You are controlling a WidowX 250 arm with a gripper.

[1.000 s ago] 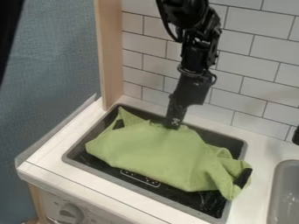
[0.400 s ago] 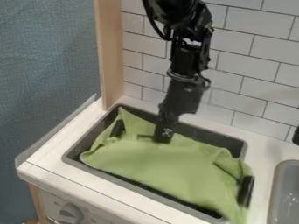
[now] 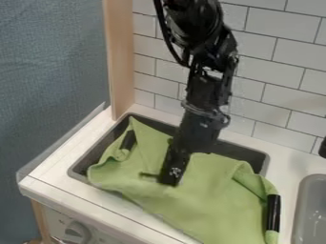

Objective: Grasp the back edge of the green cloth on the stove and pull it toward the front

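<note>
Green cloth [image 3: 191, 205]: draped across the dark recessed tray [image 3: 245, 155] in the white counter [image 3: 57, 164]. Its far left corner stands up in a peak by the far rim. Its near edge hangs past the near rim and over the counter's front strip. Right side bunched and folded.

2 black bars, handle-like, show at the cloth's sides: the left bar [image 3: 129, 139] half wrapped near the far left rim, the right bar [image 3: 273, 213] past the tray's right rim. You can't tell what they belong to.

Your gripper [image 3: 170, 180] points down onto the cloth's middle, left of centre, touching it; a short crease runs left from its tip. You can't tell whether it is open or closed.

Changed over the last 1.0 s: you came from the cloth's far edge toward the near side, and the cloth's near part slid the same way. The strip of black tray floor that showed at the near side is now covered, and both bars are more exposed. My read: you are shifting and spreading the cloth nearward, with some risk of overshooting the tray.

Outward: grey sink [image 3: 312, 214] at right, knob [image 3: 77, 232] near left, tiled wall [image 3: 280, 71] far.
</note>
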